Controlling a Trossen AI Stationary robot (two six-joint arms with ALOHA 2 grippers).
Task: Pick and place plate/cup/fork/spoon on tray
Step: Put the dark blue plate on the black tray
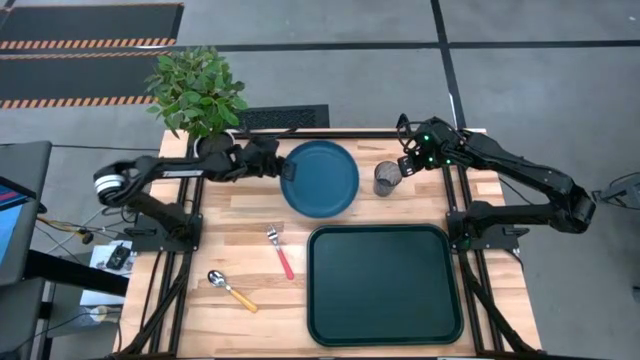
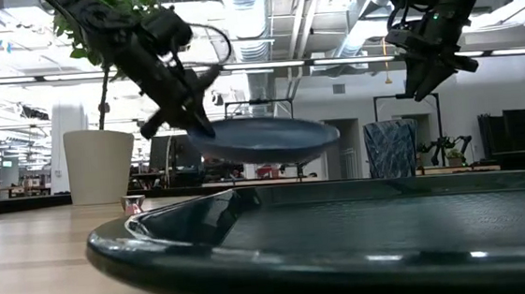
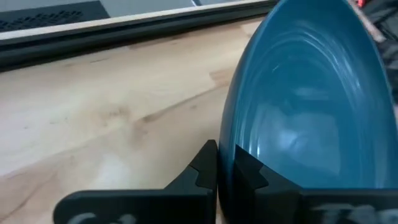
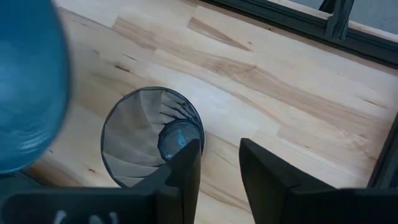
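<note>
The dark teal plate is off the table at the far middle, and my left gripper is shut on its left rim. The smoky grey cup stands upright on the wood just right of the plate. My right gripper is open and hangs above the cup's right side, touching nothing. The red-handled fork and the orange-handled spoon lie flat on the table left of the dark green tray, which holds nothing. My left gripper pinches the plate's rim on the side toward the table's left edge. One finger is on the plate's upper face and one finger is under it. The fingers come slanting down from the table's left. The plate is lifted clear and roughly level.
A potted plant in a white pot stands at the far left corner behind my left arm. Black frame rails run along the table's far edge and both sides. Bare wood lies between the cup and the tray.
</note>
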